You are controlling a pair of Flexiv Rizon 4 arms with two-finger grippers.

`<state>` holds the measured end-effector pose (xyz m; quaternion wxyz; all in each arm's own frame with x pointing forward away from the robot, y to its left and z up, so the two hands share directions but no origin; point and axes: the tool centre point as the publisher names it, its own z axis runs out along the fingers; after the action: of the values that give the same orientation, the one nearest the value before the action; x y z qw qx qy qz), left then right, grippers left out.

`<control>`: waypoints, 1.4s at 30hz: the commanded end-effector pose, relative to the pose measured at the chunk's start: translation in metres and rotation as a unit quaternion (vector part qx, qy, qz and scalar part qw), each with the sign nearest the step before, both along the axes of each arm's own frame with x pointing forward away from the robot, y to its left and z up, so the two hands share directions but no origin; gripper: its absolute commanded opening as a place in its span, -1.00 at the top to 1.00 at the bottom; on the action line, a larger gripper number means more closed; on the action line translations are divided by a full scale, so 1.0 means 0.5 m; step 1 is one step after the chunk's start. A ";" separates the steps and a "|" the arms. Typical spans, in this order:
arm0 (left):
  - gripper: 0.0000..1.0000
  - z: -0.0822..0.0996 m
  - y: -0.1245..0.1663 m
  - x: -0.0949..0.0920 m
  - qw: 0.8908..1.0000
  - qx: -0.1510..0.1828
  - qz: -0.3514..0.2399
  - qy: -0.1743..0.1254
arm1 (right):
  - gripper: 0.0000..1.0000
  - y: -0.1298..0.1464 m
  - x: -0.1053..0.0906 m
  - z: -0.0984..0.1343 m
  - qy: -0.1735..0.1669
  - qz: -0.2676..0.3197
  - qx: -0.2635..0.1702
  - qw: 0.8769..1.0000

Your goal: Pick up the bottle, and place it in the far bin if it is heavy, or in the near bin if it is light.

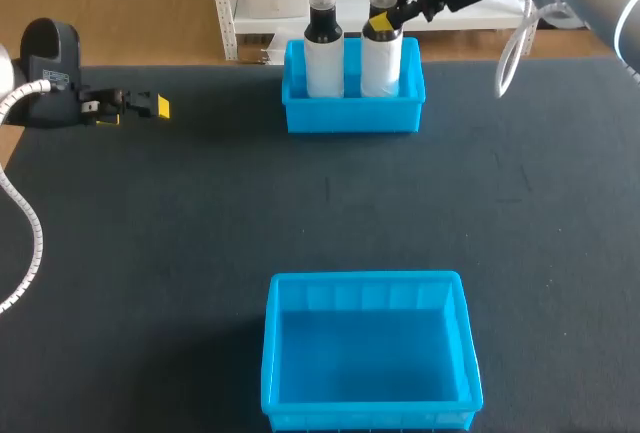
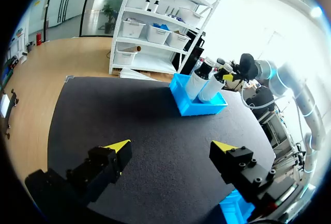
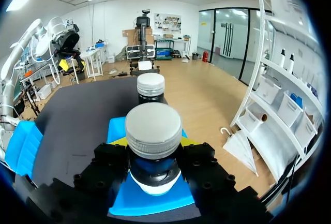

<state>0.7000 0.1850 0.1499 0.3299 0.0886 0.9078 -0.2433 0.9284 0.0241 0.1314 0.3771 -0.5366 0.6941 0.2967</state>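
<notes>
Two white bottles with black necks and grey caps stand upright in the far blue bin (image 1: 350, 113). My right gripper (image 1: 385, 21) comes in from the back right and is shut on the neck of the right bottle (image 1: 381, 61), just under its cap. In the right wrist view the held bottle (image 3: 153, 128) sits between the fingers of my right gripper (image 3: 153, 146), and the other bottle (image 3: 150, 87) stands just ahead of it. That left bottle (image 1: 323, 48) is untouched. My left gripper (image 1: 150, 106) hangs open over the table's far left, holding nothing.
The near blue bin (image 1: 365, 413) sits at the front middle with nothing in it. Dark mat lies bare between the two bins. In the left wrist view the far bin (image 2: 194, 107) lies well ahead of my left gripper (image 2: 170, 149).
</notes>
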 end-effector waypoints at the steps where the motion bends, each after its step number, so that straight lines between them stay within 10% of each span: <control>1: -1.00 0.000 0.000 0.000 1.000 0.000 0.000 0.000 | 1.00 0.006 0.029 -0.003 0.053 0.078 0.013 0.995; 16: -1.00 0.000 0.000 0.000 1.000 0.000 0.000 0.000 | 0.91 0.003 0.040 -0.026 0.072 0.074 0.017 0.995; 18: -1.00 0.000 0.000 0.000 1.000 0.000 0.000 0.000 | 0.29 0.003 0.040 -0.026 0.074 0.074 0.016 0.994; 20: -1.00 0.000 0.000 0.000 1.000 0.000 0.000 0.000 | -1.00 0.002 0.040 -0.026 0.076 0.075 0.015 0.994; 42: -1.00 0.000 0.000 0.000 1.000 0.000 0.000 0.000 | -1.00 -0.150 -0.047 0.039 0.076 0.013 -0.016 0.997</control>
<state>0.7000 0.1850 0.1499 0.3299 0.0886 0.9078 -0.2433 0.9123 -0.0363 0.1435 0.3208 -0.5207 0.7283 0.3092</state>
